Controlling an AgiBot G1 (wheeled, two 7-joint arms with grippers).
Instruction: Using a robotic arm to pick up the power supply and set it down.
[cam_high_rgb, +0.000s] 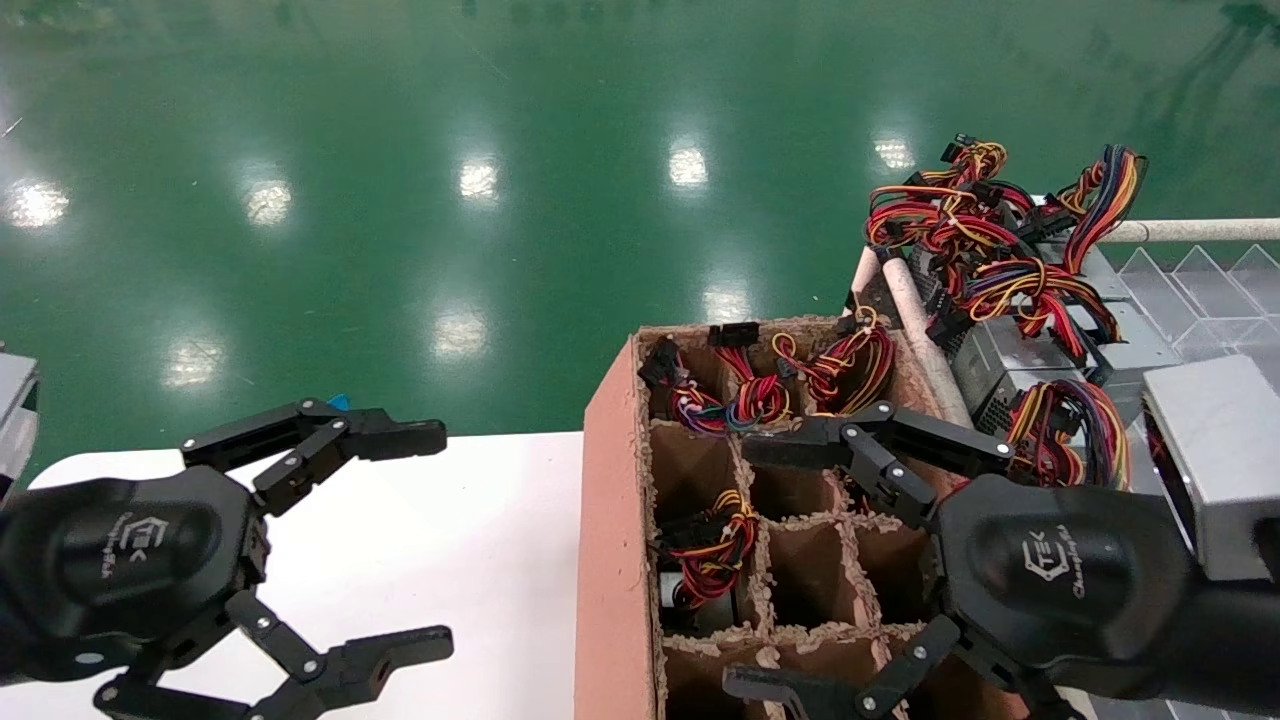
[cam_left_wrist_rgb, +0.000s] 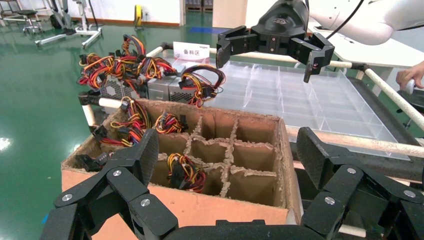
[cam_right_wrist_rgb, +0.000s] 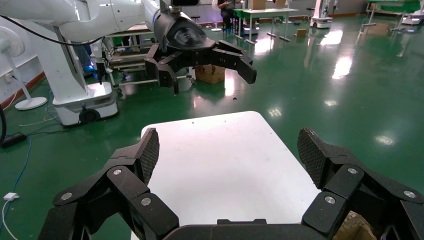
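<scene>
Several light grey power supplies (cam_high_rgb: 1003, 368) lie on a rack at the right, their red, yellow and black wire bundles (cam_high_rgb: 985, 225) piled on top. In the left wrist view one of them shows its slotted grille (cam_left_wrist_rgb: 117, 89). More wire bundles (cam_high_rgb: 715, 545) stick out of cells in the brown cardboard divided box (cam_high_rgb: 605, 520). My right gripper (cam_high_rgb: 750, 568) hovers open over the box's near right cells and holds nothing. My left gripper (cam_high_rgb: 425, 540) is open and empty above the white table (cam_high_rgb: 480, 540), left of the box. From each wrist the other arm's gripper shows opposite: right gripper (cam_left_wrist_rgb: 272, 47), left gripper (cam_right_wrist_rgb: 205, 62).
The box (cam_left_wrist_rgb: 200, 205) stands at the table's right edge (cam_right_wrist_rgb: 280, 150). Clear plastic divided trays (cam_left_wrist_rgb: 310, 100) lie on the rack behind white tube rails (cam_high_rgb: 925, 330). Green floor surrounds the table. A person's hand (cam_left_wrist_rgb: 411, 76) rests at the rack's far side.
</scene>
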